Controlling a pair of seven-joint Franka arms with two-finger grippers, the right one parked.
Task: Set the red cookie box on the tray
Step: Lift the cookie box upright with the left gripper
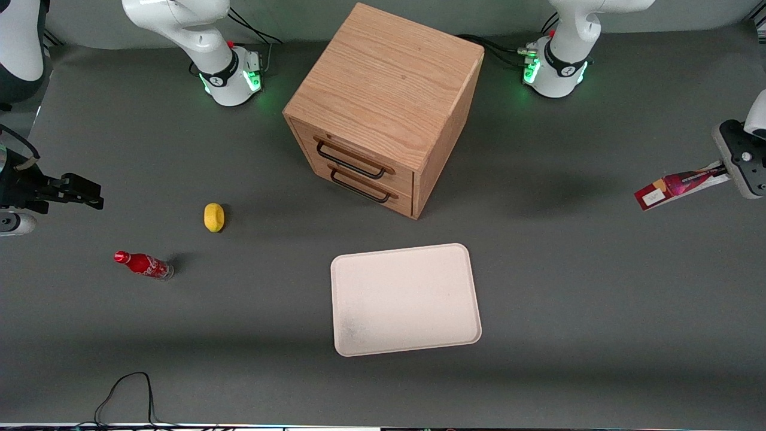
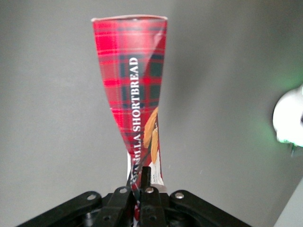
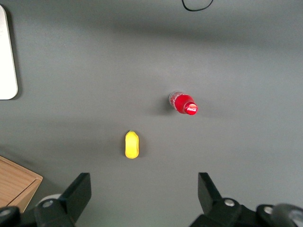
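The red cookie box [image 1: 673, 187] hangs tilted above the table at the working arm's end, its white end panel pointing toward the table's middle. My gripper [image 1: 723, 172] is shut on its other end. In the left wrist view the tartan carton [image 2: 132, 85] stretches away from the gripper [image 2: 140, 189], pinched and twisted between the black fingers [image 2: 146, 177]. The cream-white tray [image 1: 406, 299] lies flat on the table nearer the front camera than the cabinet, well away from the box, with nothing on it; its edge [image 3: 7, 56] shows in the right wrist view.
A wooden two-drawer cabinet [image 1: 383, 108] stands mid-table, its handles facing the tray. A small yellow object [image 1: 213, 216] and a lying red soda bottle [image 1: 143, 264] sit toward the parked arm's end. A black cable [image 1: 125, 389] loops at the front edge.
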